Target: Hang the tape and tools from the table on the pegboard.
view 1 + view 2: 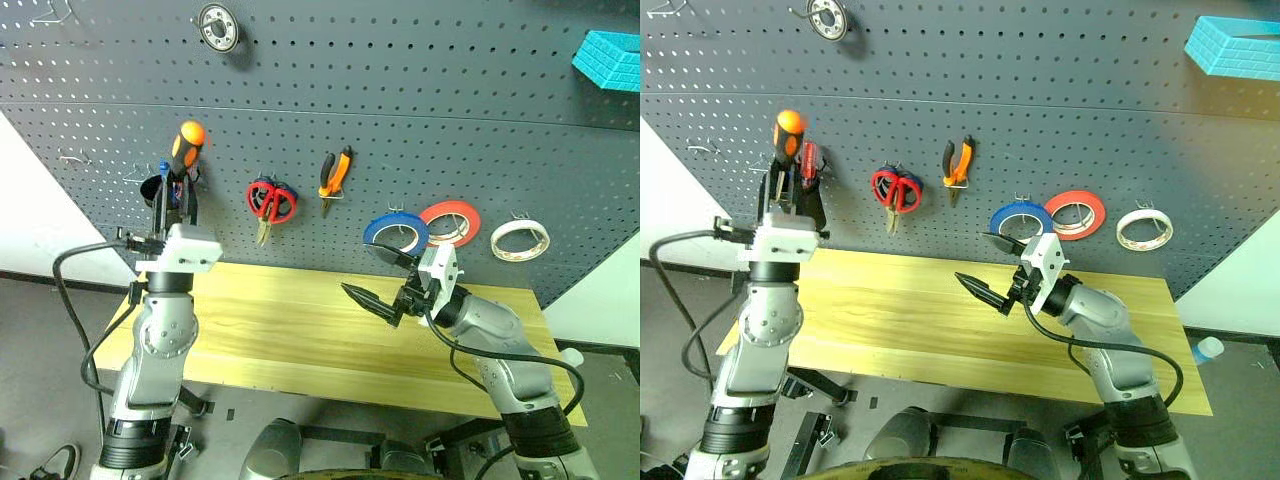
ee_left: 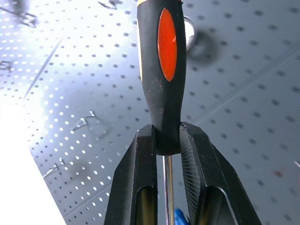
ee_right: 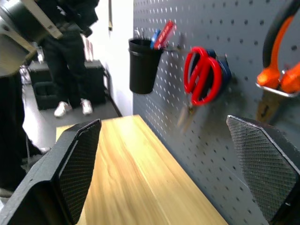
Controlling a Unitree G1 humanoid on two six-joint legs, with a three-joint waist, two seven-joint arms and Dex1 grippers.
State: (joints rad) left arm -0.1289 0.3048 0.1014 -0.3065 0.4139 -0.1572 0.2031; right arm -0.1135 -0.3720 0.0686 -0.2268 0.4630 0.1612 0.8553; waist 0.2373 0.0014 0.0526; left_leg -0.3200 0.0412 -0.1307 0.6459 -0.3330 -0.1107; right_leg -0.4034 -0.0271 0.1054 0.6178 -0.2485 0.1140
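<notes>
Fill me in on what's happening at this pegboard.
The robot is hanging tools on the pegboard. Its left pincer is shut on the orange-and-black screwdriver, held upright near the black cup. The right pincer hangs open over the table, holding nothing. Red scissors, pliers and whitish tape hang on hooks.

Both arms are silver-grey, jointed metal with black cuffs. Black cables loop beside each. White camera blocks sit behind the black, cross-hatched fingers (image 3: pixel 262 161).

Orange-and-black screwdriver (image 1: pixel 186 146), red scissors (image 1: pixel 268 201), dark grey perforated pegboard (image 1: pixel 420 120), yellowish wood-grain table (image 1: pixel 300 330).
</notes>
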